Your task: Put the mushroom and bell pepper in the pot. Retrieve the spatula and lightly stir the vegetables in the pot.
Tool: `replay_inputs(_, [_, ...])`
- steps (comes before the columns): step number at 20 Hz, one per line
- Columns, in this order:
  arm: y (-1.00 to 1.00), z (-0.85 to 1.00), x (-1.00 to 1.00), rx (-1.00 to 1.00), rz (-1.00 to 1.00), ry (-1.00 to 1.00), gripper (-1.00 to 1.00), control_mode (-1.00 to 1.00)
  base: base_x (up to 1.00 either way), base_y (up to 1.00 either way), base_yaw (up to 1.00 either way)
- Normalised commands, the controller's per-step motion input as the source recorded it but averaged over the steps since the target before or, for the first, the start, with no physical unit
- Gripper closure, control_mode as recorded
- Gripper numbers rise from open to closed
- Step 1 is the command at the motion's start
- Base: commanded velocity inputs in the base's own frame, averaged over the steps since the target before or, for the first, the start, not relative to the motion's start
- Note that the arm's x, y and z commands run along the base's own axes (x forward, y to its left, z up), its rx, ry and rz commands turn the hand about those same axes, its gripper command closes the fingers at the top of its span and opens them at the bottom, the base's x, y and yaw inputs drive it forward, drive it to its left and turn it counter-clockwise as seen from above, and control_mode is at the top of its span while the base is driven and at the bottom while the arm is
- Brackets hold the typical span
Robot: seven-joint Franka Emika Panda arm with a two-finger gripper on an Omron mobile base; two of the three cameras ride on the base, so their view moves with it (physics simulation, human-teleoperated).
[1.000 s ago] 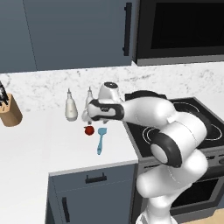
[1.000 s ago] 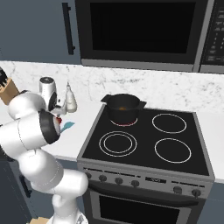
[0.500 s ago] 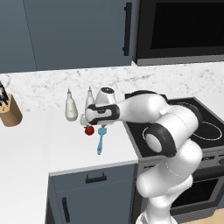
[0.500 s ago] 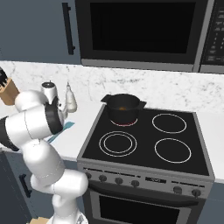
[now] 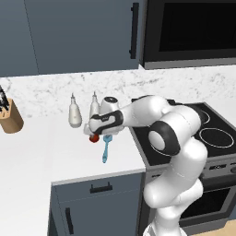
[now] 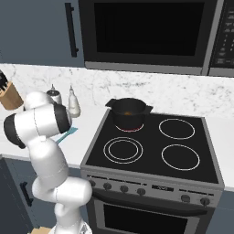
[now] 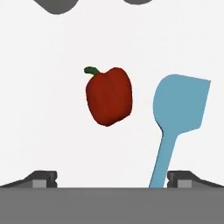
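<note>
The red bell pepper (image 7: 108,96) lies on the white counter (image 5: 55,152), its green stem pointing away from the light-blue spatula (image 7: 181,103) beside it. My gripper (image 7: 112,179) hangs open just above the pepper (image 5: 95,138), with a fingertip on each side and nothing between them. In the left base view the gripper (image 5: 93,133) points down at the counter, and the spatula (image 5: 107,148) lies just below it. The black pot (image 6: 129,112) stands on the stove's back left burner. A small brown spot inside it looks like the mushroom (image 6: 128,114).
Two pale bottles (image 5: 75,113) (image 5: 94,106) stand close behind the pepper, by the wall. A wooden knife block (image 5: 9,117) sits at the far left. The black stove (image 6: 151,151) adjoins the counter on the right, under a microwave (image 6: 146,32).
The hand has come down and a little left, toward the pepper. The elbow has swung along with it. Pepper, spatula and pot have stayed where they were.
</note>
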Motion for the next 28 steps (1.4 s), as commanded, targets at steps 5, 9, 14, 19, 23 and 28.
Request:
replay_inputs(5, [0.12, -0.24, 0.19, 0.00, -0.03, 0.04, -1.00, -1.00, 0.00, 0.00, 0.00])
replay_inputs(9, [0.08, -0.16, 0.18, 0.00, -0.02, 0.05, -1.00, -1.00, 0.00, 0.00, 0.00])
replay_inputs(14, [0.04, -0.15, 0.18, 0.00, -0.01, 0.04, -1.00, -1.00, 0.00, 0.00, 0.00])
replay_inputs(19, [0.07, -0.14, 0.20, 0.00, -0.02, 0.05, -1.00, -1.00, 0.00, 0.00, 0.00])
replay_inputs(23, [0.08, -0.15, 0.19, 0.00, -0.01, 0.04, -1.00, -1.00, 0.00, 0.00, 0.00])
replay_inputs(28, [0.06, -0.15, 0.19, 0.00, -0.01, 0.03, -1.00, -1.00, 0.00, 0.00, 0.00])
